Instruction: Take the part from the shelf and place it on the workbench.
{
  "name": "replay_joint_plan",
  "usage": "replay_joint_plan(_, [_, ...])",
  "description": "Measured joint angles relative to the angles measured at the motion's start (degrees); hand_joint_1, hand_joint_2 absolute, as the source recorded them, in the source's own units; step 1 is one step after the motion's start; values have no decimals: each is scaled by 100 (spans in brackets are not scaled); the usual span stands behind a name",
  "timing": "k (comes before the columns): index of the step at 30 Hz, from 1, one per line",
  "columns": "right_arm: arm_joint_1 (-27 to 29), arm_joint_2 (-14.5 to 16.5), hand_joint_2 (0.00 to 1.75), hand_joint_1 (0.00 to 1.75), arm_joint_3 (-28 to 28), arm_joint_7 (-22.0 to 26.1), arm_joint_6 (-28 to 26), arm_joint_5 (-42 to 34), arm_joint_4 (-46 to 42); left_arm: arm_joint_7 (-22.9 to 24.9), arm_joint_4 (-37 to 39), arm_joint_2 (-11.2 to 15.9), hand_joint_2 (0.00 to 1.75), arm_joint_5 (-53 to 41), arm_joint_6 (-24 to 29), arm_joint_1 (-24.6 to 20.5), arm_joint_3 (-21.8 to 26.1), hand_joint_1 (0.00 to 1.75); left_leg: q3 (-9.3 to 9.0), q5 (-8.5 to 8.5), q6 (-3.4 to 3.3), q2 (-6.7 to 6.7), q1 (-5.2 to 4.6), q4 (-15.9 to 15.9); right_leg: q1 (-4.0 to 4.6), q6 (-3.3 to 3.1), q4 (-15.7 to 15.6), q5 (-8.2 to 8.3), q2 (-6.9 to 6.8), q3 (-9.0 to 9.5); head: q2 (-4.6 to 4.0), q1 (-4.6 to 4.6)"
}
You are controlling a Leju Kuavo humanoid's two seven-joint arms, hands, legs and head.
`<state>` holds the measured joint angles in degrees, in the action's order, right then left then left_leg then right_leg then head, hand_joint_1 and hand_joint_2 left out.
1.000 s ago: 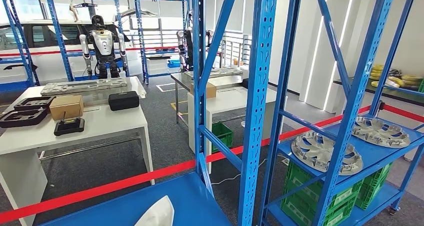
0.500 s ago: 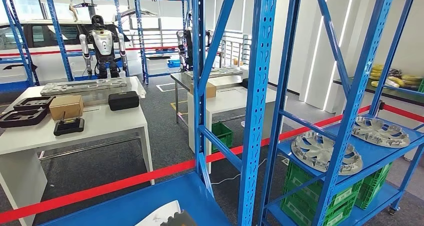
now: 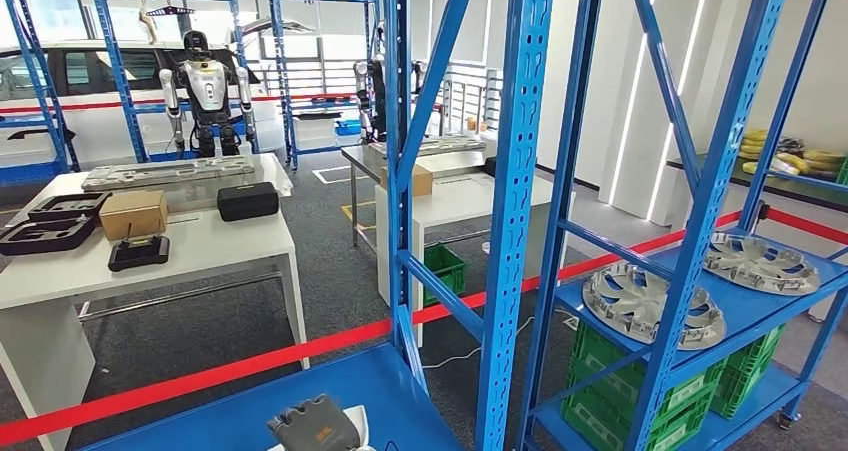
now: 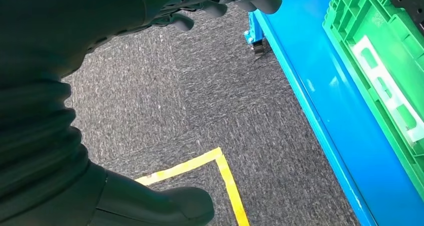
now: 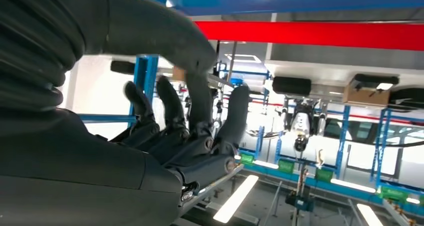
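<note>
On the blue shelf at the bottom of the head view lies a white part, mostly covered by my right hand, which is over it with its grey back up. Whether the hand touches the part I cannot tell. In the right wrist view the right hand has its fingers spread and holds nothing. My left hand hangs over the grey carpet beside a blue shelf base, fingers apart and empty. The white workbench stands beyond the shelf, to the left.
A red barrier tape runs between shelf and workbench. Blue uprights rise just right of the part. The workbench carries a cardboard box and black cases. Silver wheel covers lie on the right shelf above green crates.
My right hand has come up from the bottom edge over the white part, which was fully visible a second ago and is now mostly covered. The camera has not moved.
</note>
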<state>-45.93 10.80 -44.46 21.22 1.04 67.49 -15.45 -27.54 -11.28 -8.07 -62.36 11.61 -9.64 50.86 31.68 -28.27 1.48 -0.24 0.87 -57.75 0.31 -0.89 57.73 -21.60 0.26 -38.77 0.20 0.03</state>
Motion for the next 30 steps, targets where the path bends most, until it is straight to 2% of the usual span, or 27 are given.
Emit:
replay_joint_plan(4, [14, 87, 175, 0, 0, -9, 187, 23, 2, 50, 0, -2, 0, 33, 95, -2, 2, 0, -1, 0, 0, 0, 0, 0, 1, 0, 0, 0, 0, -1, 0, 1])
replay_joint_plan(14, [244, 53, 175, 0, 0, -252, 871, 43, 88, 176, 1, 0, 0, 46, 111, -2, 2, 0, 0, 0, 0, -1, -2, 0, 2, 0, 0, -1, 0, -2, 0, 0])
replay_joint_plan(30, [559, -356, 175, 0, 43, -704, 1506, -36, 161, 220, 0, -1, 0, 6, 109, -1, 2, 0, 2, -1, -1, -1, -2, 0, 1, 0, -1, -1, -1, -5, 0, -1])
